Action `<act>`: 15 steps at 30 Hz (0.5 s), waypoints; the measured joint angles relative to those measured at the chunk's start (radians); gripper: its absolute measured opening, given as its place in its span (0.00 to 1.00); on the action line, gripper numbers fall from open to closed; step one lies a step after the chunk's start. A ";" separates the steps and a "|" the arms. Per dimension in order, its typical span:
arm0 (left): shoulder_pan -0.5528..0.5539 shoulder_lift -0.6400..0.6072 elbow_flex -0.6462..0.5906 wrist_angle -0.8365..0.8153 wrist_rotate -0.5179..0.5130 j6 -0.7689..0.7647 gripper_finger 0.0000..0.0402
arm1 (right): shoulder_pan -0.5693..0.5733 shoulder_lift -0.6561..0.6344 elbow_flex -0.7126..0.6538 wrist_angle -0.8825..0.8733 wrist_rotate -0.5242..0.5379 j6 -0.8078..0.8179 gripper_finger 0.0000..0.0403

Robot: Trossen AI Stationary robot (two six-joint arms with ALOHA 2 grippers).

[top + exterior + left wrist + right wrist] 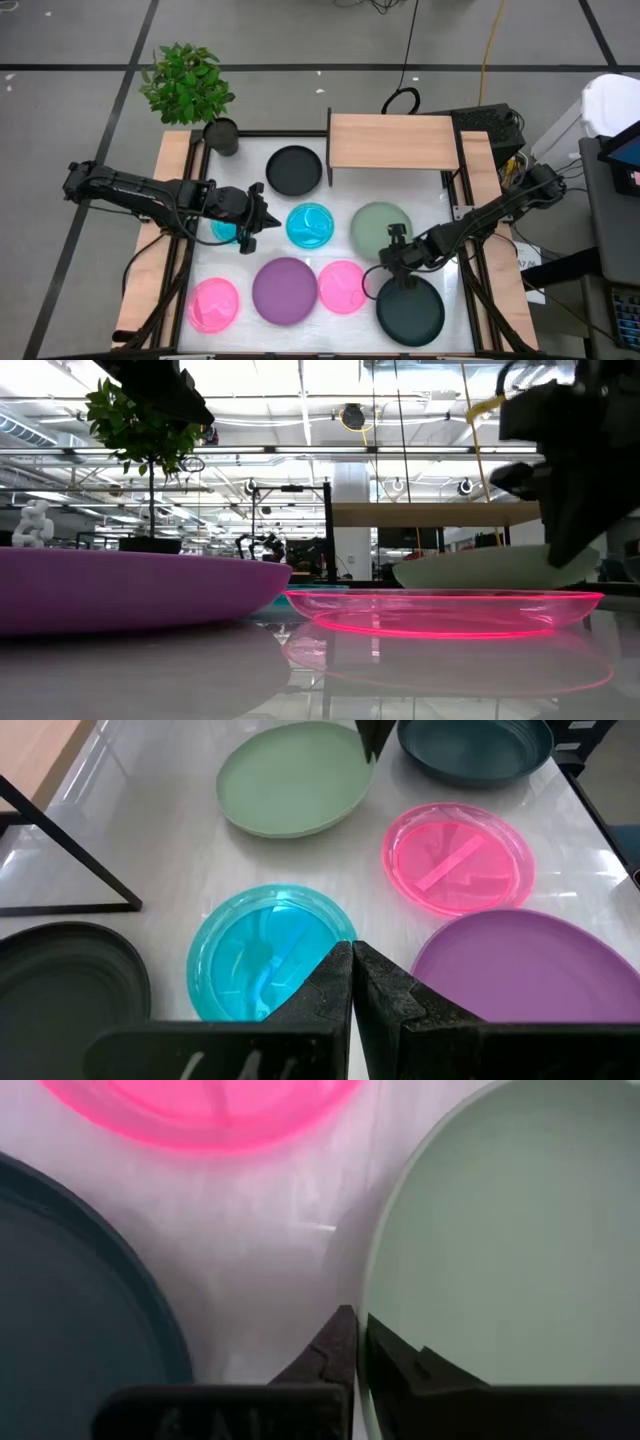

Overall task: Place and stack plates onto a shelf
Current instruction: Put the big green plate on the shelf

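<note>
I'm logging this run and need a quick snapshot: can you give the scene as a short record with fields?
shelf: bare, no plates on it
plates on table: black plate, sage green plate, purple plate, dark teal plate, two cyan, two pink
left gripper: shut, above a cyan plate
right gripper: shut, at the sage green plate's edge

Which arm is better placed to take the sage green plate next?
Right. The right gripper hangs at the near edge of the sage green plate, fingers shut. The left gripper is across the table over a cyan plate, fingers shut.
</note>
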 joint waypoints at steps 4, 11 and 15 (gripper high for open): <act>0.000 0.000 0.000 0.000 0.000 0.007 0.04 | 0.002 0.000 0.062 -0.031 -0.005 -0.022 0.00; 0.000 0.000 0.000 0.000 0.000 0.014 0.04 | 0.018 0.000 0.206 -0.171 0.062 -0.028 0.00; 0.000 0.000 0.000 0.000 0.000 0.014 0.04 | 0.041 0.000 0.304 -0.280 0.113 0.004 0.00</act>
